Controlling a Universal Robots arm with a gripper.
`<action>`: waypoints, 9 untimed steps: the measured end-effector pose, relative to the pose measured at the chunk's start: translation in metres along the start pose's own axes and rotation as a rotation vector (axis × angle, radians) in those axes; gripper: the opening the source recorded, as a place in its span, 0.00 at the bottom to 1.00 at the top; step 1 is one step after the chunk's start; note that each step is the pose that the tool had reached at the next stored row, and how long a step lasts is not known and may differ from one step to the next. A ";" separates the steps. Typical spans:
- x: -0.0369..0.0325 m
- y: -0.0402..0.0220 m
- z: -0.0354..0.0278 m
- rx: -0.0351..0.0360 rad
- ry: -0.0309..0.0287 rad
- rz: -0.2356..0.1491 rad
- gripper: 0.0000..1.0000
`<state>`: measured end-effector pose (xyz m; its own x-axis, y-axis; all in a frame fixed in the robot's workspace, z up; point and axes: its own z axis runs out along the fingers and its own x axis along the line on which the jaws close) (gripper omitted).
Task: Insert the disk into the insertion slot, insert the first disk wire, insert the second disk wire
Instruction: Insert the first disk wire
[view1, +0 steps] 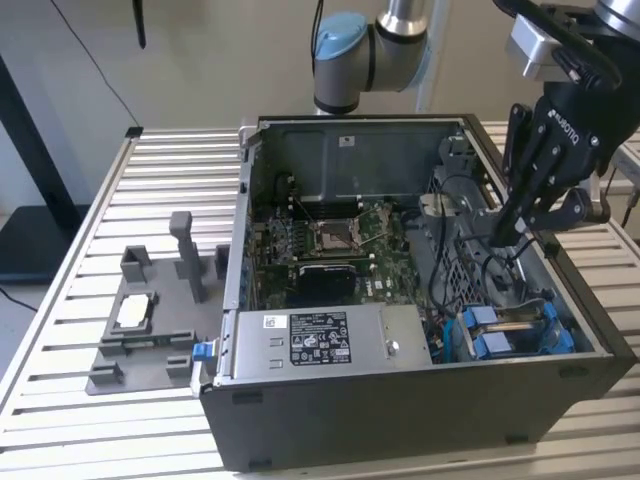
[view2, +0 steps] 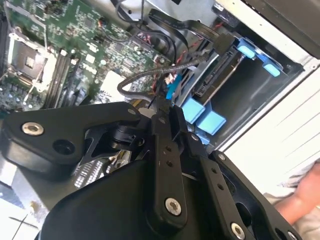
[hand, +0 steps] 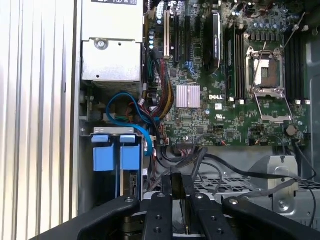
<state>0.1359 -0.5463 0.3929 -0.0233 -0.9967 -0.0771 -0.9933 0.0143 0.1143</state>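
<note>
Disk (view1: 515, 328) sits in its slot at the near corner of the computer case (view1: 400, 430), on the exterior view's right. The gripper (view1: 502, 230) hangs just beyond it, above the open case. Its fingers (view2: 165, 150) are drawn close together, with only a thin gap. At their tips is a dark grey wire (view2: 169, 89), and they seem to pinch it. The tips hide the hold, so I am not sure. The wire (view2: 150, 71) curls just beside the tips. Loose black wires (view1: 470, 262) lie all around the gripper, and the green motherboard (view1: 330, 240) is farther off, to the exterior view's left.

The wire's plug could meet the disk's socket crooked and jam or bend, because it is small and the hold on it is thin. It could also slip out of the fingers. The fingers could catch a black wire and tug it loose.

The disk is flat and silver-grey. It sits in a bright blue plastic frame, and two blue tabs (hand: 115, 157) stick out at its end.
</note>
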 end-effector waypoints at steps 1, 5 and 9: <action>0.0000 0.0000 0.0001 0.0005 0.0130 0.001 0.19; 0.0001 -0.0001 0.0010 0.0088 0.0527 0.003 0.19; 0.0001 -0.0003 0.0020 0.0372 0.0660 0.001 0.19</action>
<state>0.1360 -0.5462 0.3909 -0.0176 -0.9998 -0.0115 -0.9969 0.0167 0.0774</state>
